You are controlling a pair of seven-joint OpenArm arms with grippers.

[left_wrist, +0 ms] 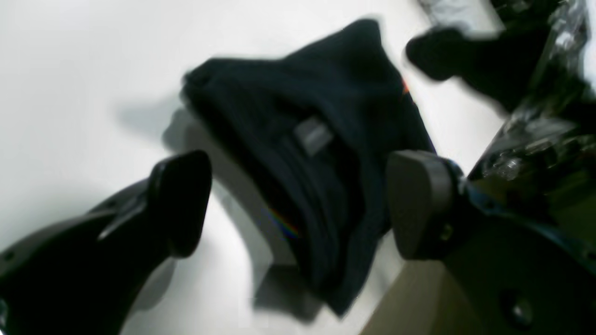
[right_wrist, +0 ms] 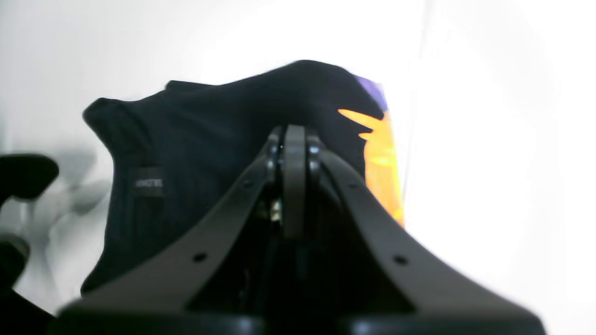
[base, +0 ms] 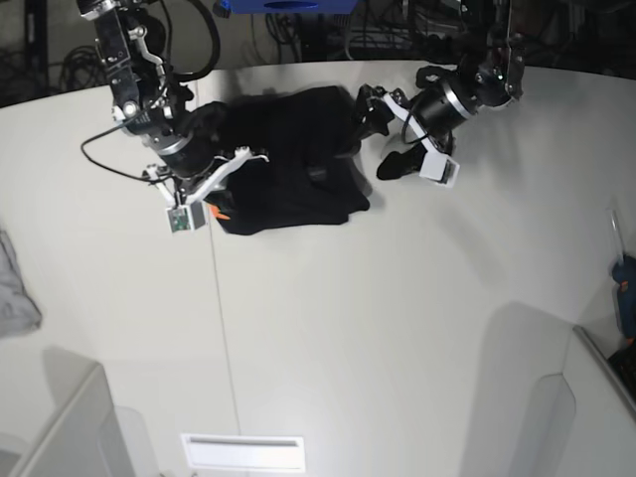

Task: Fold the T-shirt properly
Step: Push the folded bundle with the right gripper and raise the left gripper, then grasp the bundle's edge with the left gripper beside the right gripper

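Note:
The black T-shirt lies bunched on the white table, with a grey neck label showing. Its orange and purple print peeks out at one edge. My right gripper is shut, its tips pinching a raised fold of the T-shirt; in the base view it sits at the shirt's left edge. My left gripper is open wide at the shirt's right side, and the T-shirt lies below its fingers, ungripped.
A small grey cloth lies at the table's left edge. A seam runs down the tabletop. A blue object sits at the right edge, and grey partitions stand at the near corners. Cables and equipment crowd the back.

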